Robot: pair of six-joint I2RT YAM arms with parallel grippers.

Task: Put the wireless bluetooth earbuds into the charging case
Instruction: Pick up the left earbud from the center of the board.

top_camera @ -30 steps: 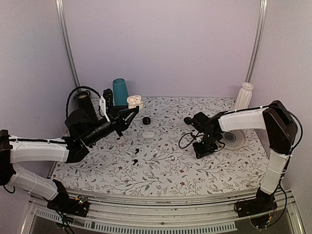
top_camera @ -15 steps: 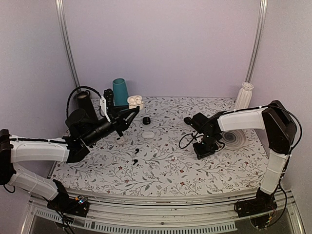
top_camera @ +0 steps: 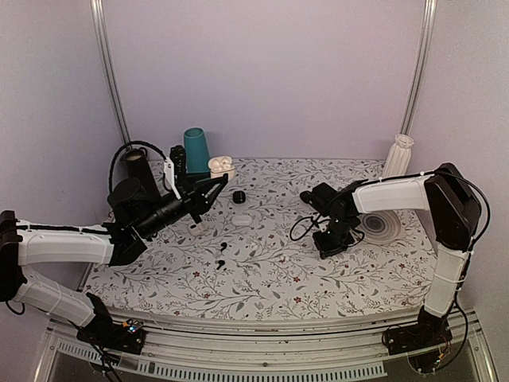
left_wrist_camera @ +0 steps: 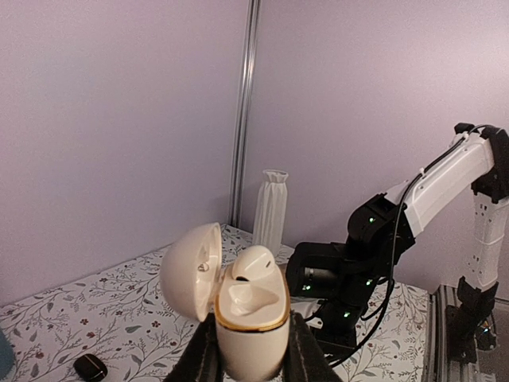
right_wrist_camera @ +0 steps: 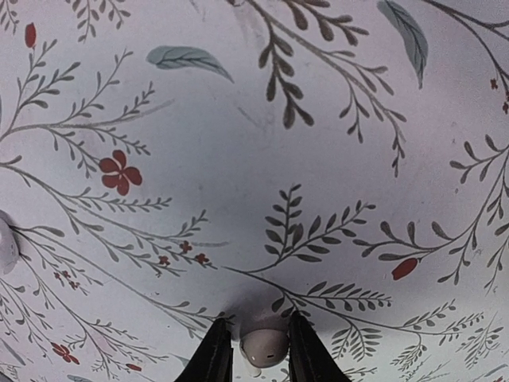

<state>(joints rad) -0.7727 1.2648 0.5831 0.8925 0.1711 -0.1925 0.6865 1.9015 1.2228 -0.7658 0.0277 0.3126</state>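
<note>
My left gripper (top_camera: 218, 177) is shut on the charging case (left_wrist_camera: 248, 314), a glossy white rounded case with a gold rim, held up above the table at the back left (top_camera: 220, 165). Its lid is swung open to the left. One white earbud (left_wrist_camera: 254, 267) stands in the far hollow, and the near hollow is empty. My right gripper (right_wrist_camera: 261, 350) points straight down at the flowered tablecloth right of centre (top_camera: 328, 243). A second white earbud (right_wrist_camera: 265, 347) lies on the cloth between its fingers, which sit close to both sides of it.
A teal cup (top_camera: 196, 150) and a black cylinder (top_camera: 137, 169) stand at the back left, a white vase (top_camera: 398, 157) at the back right. A black pebble case (top_camera: 238, 196), a white case (top_camera: 242, 220), black earbuds (top_camera: 223, 245) and a grey disc (top_camera: 380, 225) lie on the table.
The right gripper's fingers have drawn in a little around the white earbud on the cloth. The left arm holds still with the open case.
</note>
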